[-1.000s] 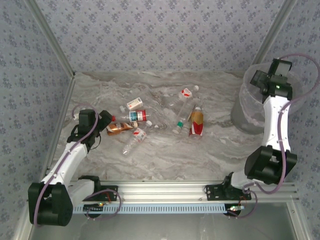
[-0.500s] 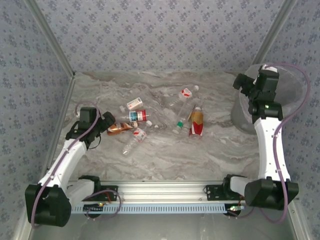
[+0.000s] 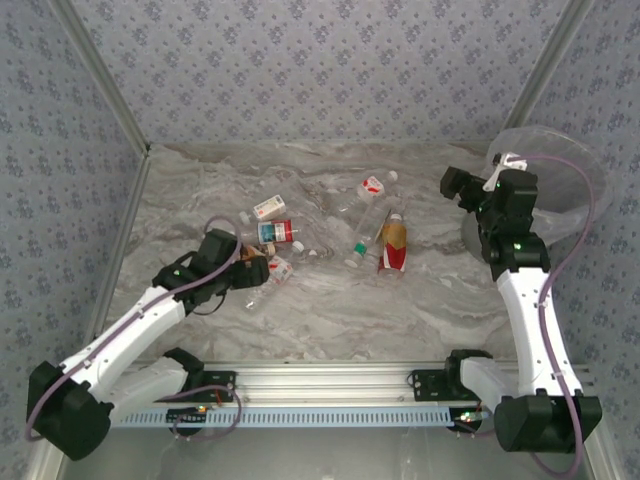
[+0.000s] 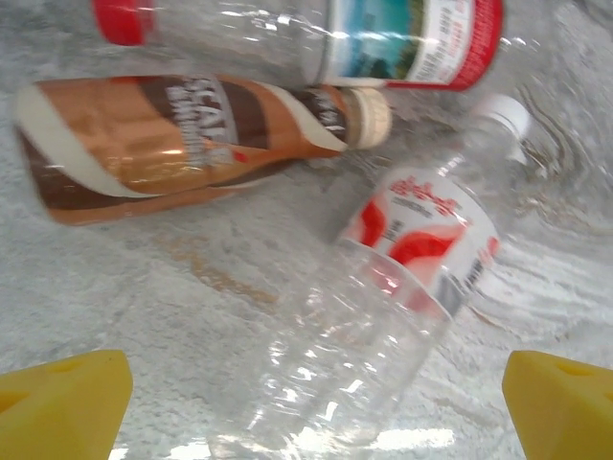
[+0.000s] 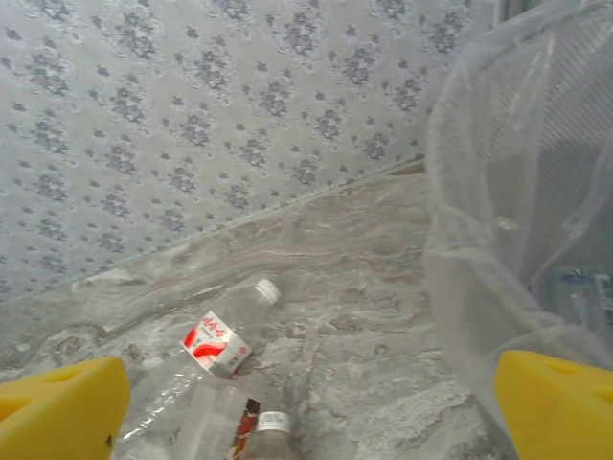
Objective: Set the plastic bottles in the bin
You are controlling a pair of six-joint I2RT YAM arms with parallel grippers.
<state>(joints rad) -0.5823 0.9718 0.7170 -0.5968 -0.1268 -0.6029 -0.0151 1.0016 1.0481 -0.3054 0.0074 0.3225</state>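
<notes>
Since a second ago my left arm has swung in from the 9 o'clock edge, and the left end effector (image 3: 245,270) now hangs over the near-left cluster of bottles. My right arm has come off the bin (image 3: 588,195), which stands at 2 o'clock on the surface (image 3: 330,320). The right end effector (image 3: 455,183) now faces the centre.

On the left wrist camera the fingers are wide apart with nothing gripped. The clear bottle (image 4: 383,307) lies between them, slanting toward 1 o'clock. The brown bottle (image 4: 182,134) lies at its 10 o'clock, and a red-capped bottle (image 4: 383,38) lies along the top at 12.

On the right wrist camera the fingers are also wide apart and empty. The bin wall rises at 3 o'clock, and through it I can make out what may be a bottle, though it is too blurred to be sure. A labelled bottle (image 5: 225,335) lies at 7 o'clock.

I judge the job barely begun. At most a bottle or so is in the bin. At least seven are on the surface, among them the orange-red bottle (image 3: 392,245) and the green-capped bottle (image 3: 363,238) at the centre.
</notes>
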